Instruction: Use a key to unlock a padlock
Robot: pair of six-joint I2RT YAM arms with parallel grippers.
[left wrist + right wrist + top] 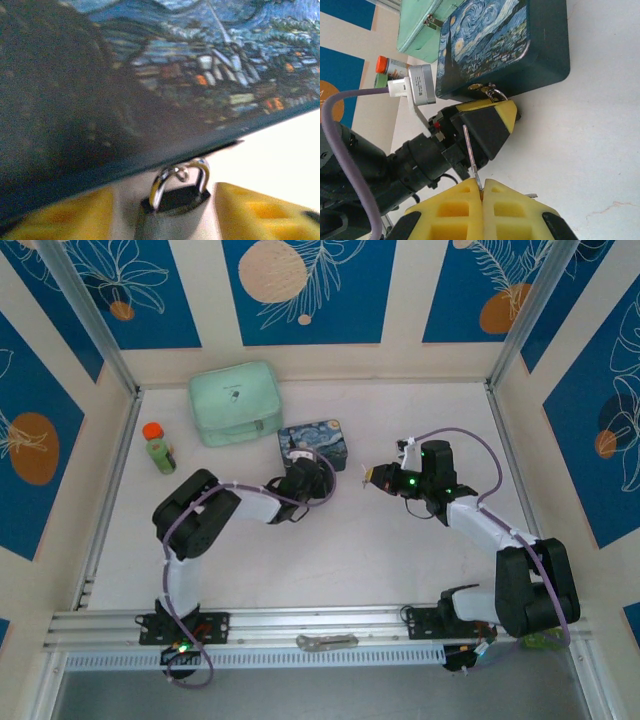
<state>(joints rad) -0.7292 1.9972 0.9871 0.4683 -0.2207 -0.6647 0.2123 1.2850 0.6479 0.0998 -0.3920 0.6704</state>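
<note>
The padlock [175, 207] hangs by its silvery shackle [161, 185] from the hasp of the dark blue night-sky tin [150, 75]. My left gripper [164, 194] is open around it. The right finger sits close to the padlock body, and a gap shows on the left. From above, that gripper [318, 472] sits at the tin's [313, 440] front edge. My right gripper [482, 189] is shut on the key [471, 152], whose thin silver blade sticks out towards the left gripper's black and yellow finger [487, 125]. The shackle [496, 93] shows just beyond that finger. The right gripper [372, 477] hovers a short way right of the tin.
A mint-green case [235, 402] lies behind the tin, against the back wall. A small green bottle with an orange cap [158, 447] stands to the left. A flat grey metal tool [325, 642] rests on the front rail between the arm bases. White tabletop [380, 550] lies between the arms.
</note>
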